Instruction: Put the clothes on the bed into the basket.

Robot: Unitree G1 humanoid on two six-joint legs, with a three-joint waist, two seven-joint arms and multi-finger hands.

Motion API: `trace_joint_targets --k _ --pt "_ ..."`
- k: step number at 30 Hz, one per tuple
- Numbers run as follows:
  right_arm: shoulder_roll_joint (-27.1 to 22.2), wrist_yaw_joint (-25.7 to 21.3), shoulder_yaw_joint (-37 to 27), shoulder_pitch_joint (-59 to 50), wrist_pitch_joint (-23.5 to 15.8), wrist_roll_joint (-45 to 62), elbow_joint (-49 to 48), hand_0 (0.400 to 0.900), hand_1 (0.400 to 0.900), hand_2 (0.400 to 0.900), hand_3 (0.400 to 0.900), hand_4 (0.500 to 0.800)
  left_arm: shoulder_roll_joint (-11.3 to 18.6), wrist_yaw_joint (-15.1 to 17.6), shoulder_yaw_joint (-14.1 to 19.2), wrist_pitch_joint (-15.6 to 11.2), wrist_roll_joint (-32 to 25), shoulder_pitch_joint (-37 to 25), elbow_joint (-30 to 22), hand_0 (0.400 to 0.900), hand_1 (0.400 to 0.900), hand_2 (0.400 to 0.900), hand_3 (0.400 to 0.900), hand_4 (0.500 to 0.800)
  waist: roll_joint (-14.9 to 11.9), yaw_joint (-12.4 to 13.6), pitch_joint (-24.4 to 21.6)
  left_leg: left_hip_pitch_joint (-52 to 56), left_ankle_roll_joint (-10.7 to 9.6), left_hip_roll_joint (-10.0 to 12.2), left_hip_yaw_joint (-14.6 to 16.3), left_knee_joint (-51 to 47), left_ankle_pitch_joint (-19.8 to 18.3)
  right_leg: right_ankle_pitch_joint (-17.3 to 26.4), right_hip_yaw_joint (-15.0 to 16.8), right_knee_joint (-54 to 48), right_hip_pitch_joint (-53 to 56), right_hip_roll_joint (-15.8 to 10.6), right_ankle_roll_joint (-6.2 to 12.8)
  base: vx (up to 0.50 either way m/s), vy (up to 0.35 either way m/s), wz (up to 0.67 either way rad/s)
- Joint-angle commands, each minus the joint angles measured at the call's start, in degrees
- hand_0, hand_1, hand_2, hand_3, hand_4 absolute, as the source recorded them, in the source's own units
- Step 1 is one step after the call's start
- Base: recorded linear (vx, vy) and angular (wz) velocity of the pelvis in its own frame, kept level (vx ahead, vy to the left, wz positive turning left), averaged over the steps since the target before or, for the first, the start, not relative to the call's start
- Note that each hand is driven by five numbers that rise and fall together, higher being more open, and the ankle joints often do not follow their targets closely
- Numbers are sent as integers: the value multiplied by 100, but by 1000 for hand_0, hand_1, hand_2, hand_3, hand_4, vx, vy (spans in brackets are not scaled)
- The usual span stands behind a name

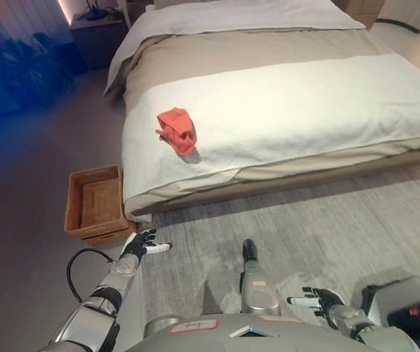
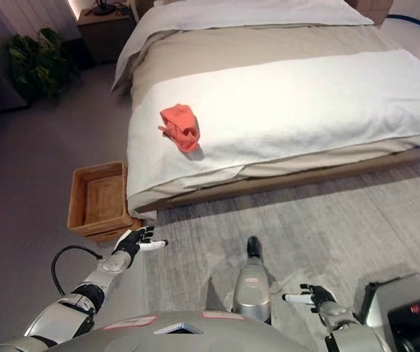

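Coral-red garment: a crumpled piece of soft cloth [image 1: 177,130] lies bunched on the wide white blanket band of the bed [image 1: 305,110], near the bed's left corner and just in from its foot edge; neither hand touches it
Woven basket: a brown rectangular wicker basket [image 1: 94,203] stands on the floor beside that corner, below and to the left of the cloth, with nothing seen inside
Left hand: [image 1: 141,244] held low over the floor just by the basket's lower right corner, fingers spread and relaxed, holding nothing
Right hand: [image 2: 314,298] low at the lower right over the grey rug [image 1: 319,220], fingers spread, holding nothing, well apart from the bed
Risk, reach: the cloth sits well apart from both hands, so a stretch from here could fall short
Risk, grasp: a shallow pinch on loose folds may slip or drag the blanket
Risk, drop: the basket hugs the bed's side, so a release from above could land cloth on the rim or floor
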Motion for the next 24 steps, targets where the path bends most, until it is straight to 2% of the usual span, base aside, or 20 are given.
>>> trace_joint_targets --k 1,3,4,5,6,7,8,9,10,12,13,14,16,17,18,20,21,23,24 --pt "-230 -142 139 -592 -243 263 2 900 900 900 900 800 469 177 280 -393 -120 -558 -321 900 900 900 900 800 5 -110 -116 181 -254 103 -508 427 -501 1324 287 -381 -792 -59 207 319 -71 39" --pt "-270 -133 111 -553 -243 295 -2 900 900 900 900 800 468 205 264 -374 -175 -608 -371 900 900 900 900 800 57 -193 -170 336 -341 259 -622 356 -572 1062 431 -31 -949 -10 189 259 -77 35" --pt "-287 -134 78 -503 -244 305 9 900 900 900 900 800 475 211 264 -362 -186 -622 -390 900 900 900 900 800 115 -205 -249 371 -406 404 -678 344 -560 805 363 50 -983 26 126 302 -136 54" --pt "-323 -152 62 -511 -252 314 36 900 900 900 900 800 451 219 232 -352 -221 -653 -413 900 900 900 900 800 175 -260 -292 359 -487 536 -683 322 -508 727 347 59 -913 95 91 378 -229 76" --pt "-370 -185 69 -532 -271 282 23 900 900 900 900 800 414 268 191 -386 -376 -730 -444 900 900 900 900 800 261 -319 -302 259 -646 796 -730 474 -236 596 231 333 -999 251 -8 282 -180 66" --pt "-374 -184 69 -533 -272 281 24 900 900 900 900 800 410 269 192 -385 -377 -731 -444 900 900 900 900 800 281 -329 -318 242 -653 817 -736 474 -241 579 212 351 -1017 261 -14 268 -186 75" --pt "-421 -209 114 -569 -271 242 -6 900 900 900 900 800 386 293 137 -385 -445 -814 -484 900 900 900 900 800 338 -386 -315 120 -726 952 -805 598 -46 459 113 532 -1057 302 -78 238 -176 64" --pt "-450 -231 106 -586 -288 313 2 900 900 900 900 800 369 283 47 -406 -444 -867 -453 900 900 900 900 800 397 -449 -317 5 -879 1188 -822 777 381 192 52 717 -1075 445 -205 235 -176 63" --pt "-453 -231 106 -587 -289 314 2 900 900 900 900 800 366 282 46 -407 -445 -868 -451 900 900 900 900 800 409 -453 -324 2 -885 1202 -825 767 383 181 41 729 -1083 452 -210 241 -196 37" --pt "-517 -262 129 -632 -290 332 -19 900 900 900 900 800 330 276 -7 -414 -514 -901 -501 900 900 900 900 800 440 -451 -321 -276 -1023 1330 -824 1185 918 16 -52 752 -984 558 -335 245 -227 28" --pt "-571 -284 163 -673 -286 369 4 900 900 900 900 800 322 262 -69 -408 -534 -980 -543 900 900 900 900 800 414 -422 -309 -601 -1072 1409 -788 1746 1478 -182 -86 702 -755 710 -514 241 -234 21" --pt "-572 -284 162 -674 -287 369 5 900 900 900 900 800 321 262 -69 -408 -534 -981 -543 900 900 900 900 800 422 -428 -307 -607 -1076 1419 -796 1758 1471 -185 -98 700 -750 715 -518 289 -290 22" --pt "-604 -296 141 -637 -292 443 3 900 900 900 900 800 356 230 -107 -394 -572 -1011 -620 900 900 900 900 800 332 -368 -278 -1011 -1077 1465 -713 2568 2067 -404 -100 593 -382 939 -784 316 -340 2" --pt "-652 -316 139 -646 -277 487 -10 900 900 900 900 800 357 211 -180 -382 -594 -1083 -691 900 900 900 900 800 155 -239 -185 -1476 -976 1265 -743 3495 2331 -527 -9 464 -22 1034 -1004 289 -335 -6" --pt "-650 -316 137 -647 -277 487 -9 900 900 900 900 800 359 211 -181 -381 -595 -1085 -692 900 900 900 900 800 158 -244 -178 -1496 -976 1268 -753 3534 2313 -527 -17 467 -22 1036 -1004 257 -326 2" --pt "-653 -355 129 -672 -249 542 24 900 900 900 900 800 317 218 -211 -363 -654 -1177 -653 900 900 900 900 800 15 -143 -108 -1948 -847 1195 -475 3695 2314 -638 22 305 362 1080 -1114 223 -209 -7" --pt "-655 -355 126 -670 -249 542 23 900 900 900 900 800 313 218 -214 -363 -654 -1179 -651 900 900 900 900 800 43 -119 -89 -1937 -846 1227 -460 3735 2272 -643 30 305 378 1114 -1115 252 -149 -26" --pt "-651 -367 114 -664 -231 536 50 900 900 900 900 800 314 214 -216 -361 -630 -1165 -620 900 900 900 900 800 -80 98 -34 -2607 -706 1055 -282 3524 1822 -741 148 191 691 1093 -1093 256 -73 -48" --pt "-641 -360 126 -661 -224 522 52 900 900 900 900 800 334 211 -201 -353 -632 -1134 -625 900 900 900 900 800 -118 153 -12 -2722 -705 1064 -230 3402 1779 -754 202 142 817 1108 -1067 298 -35 -69"
